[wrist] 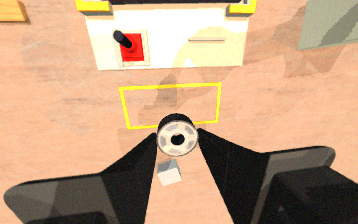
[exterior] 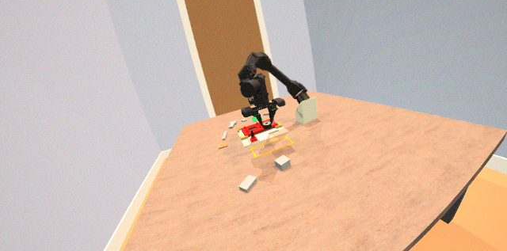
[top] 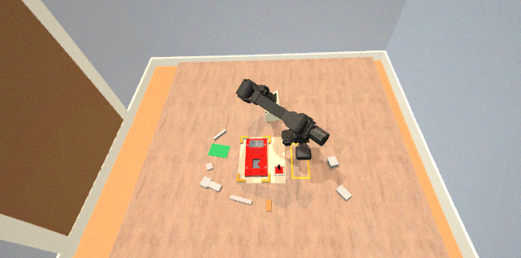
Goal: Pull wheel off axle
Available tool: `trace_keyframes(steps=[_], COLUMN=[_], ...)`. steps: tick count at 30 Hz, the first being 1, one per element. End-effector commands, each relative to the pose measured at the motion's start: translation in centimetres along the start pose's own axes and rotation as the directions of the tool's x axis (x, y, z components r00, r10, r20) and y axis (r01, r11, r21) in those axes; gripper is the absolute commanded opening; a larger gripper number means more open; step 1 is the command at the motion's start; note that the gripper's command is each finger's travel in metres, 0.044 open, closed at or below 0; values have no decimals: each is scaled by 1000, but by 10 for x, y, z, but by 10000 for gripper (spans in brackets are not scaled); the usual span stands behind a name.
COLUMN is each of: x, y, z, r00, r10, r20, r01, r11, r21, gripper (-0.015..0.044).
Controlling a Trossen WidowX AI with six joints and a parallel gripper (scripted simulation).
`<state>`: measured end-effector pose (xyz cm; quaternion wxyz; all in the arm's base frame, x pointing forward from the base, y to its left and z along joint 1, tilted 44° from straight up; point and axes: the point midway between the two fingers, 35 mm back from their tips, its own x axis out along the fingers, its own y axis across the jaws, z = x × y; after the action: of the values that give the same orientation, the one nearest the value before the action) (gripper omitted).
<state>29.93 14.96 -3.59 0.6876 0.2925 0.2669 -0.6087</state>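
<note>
One wheel [wrist: 177, 139] gripped in claw [wrist: 177, 142], above yellow-marked area [wrist: 170, 105].

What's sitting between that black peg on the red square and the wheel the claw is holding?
In the wrist view, only pale board, bare wood and the yellow outline's far edge lie between the peg and the wheel.

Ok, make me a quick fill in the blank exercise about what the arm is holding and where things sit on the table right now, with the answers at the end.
1. The gripper is shut on the ____.
2. The outline of the marked area on the table is coloured ____.
3. The black axle stands on a small ____ base, with no wheel on it.
4. In the wrist view, the small white cube shows ____ the two fingers.

Missing words: wheel; yellow; red; between
</note>
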Motion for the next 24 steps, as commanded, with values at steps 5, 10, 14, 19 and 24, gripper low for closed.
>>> trace_keyframes(steps=[5, 10, 14, 19, 24], x=[18, 27, 49, 83, 105], y=[-3, -2, -1, -1, -3], z=[-2, -2, -3, -3, -1], r00=[1000, 1000, 1000, 1000, 1000], r10=[-4, -4, -3, -3, -3], r20=[-1, -2, -2, 0, 3], r01=[4, 4, 3, 3, 3], r11=[1000, 1000, 1000, 1000, 1000], r21=[12, 12, 12, 12, 13], gripper=[0, 0, 0, 0, 0])
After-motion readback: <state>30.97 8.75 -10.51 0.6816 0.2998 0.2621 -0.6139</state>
